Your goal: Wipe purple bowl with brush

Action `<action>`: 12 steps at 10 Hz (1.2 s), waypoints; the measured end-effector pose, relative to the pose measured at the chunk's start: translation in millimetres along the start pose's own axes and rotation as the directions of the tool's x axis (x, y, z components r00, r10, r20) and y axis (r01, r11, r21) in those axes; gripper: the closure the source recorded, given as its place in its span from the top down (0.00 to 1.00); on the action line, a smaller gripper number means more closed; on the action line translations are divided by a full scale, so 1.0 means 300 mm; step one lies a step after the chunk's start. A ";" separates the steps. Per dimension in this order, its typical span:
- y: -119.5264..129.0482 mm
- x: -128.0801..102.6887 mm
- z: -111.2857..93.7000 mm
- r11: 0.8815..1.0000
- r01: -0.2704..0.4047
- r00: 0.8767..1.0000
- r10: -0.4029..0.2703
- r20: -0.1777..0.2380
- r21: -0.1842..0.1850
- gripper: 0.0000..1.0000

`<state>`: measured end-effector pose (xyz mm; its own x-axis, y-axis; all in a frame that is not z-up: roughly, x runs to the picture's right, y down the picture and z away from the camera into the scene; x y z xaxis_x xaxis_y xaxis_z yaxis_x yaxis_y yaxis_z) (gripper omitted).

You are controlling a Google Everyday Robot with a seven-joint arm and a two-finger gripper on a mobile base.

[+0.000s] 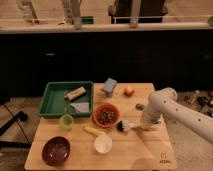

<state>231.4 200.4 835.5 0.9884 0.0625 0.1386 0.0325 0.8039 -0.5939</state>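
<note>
The purple bowl sits at the table's front left corner, dark and glossy, with nothing in it that I can see. The brush is low over the table, just right of the orange-red bowl. Its dark-bristled head points left and its thin pale handle runs right. My gripper is at the right end of the handle, at the tip of the white arm that comes in from the right. The gripper is far to the right of the purple bowl.
The wooden table carries an orange-red bowl with dark contents, a white cup and a yellow banana-shaped piece. There is also a green cup, a green tray holding a tan block, a blue sponge and an orange fruit.
</note>
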 end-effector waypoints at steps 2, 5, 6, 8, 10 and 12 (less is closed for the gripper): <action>-0.005 0.003 -0.030 1.000 -0.005 1.000 0.005 0.007 0.022 0.00; -0.014 0.009 -0.076 0.998 -0.011 1.000 0.010 0.016 0.054 0.00; -0.019 0.012 -0.096 0.998 -0.015 1.000 0.014 0.019 0.068 0.00; -0.024 0.022 -0.121 0.996 -0.022 0.999 0.020 0.025 0.087 0.00; -0.027 0.030 -0.136 0.995 -0.029 0.999 0.026 0.029 0.101 0.00; -0.030 0.036 -0.153 0.993 -0.033 0.999 0.029 0.033 0.116 0.00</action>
<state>248.7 166.8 805.9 0.9835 0.1051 0.1471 -0.0173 0.8644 -0.5025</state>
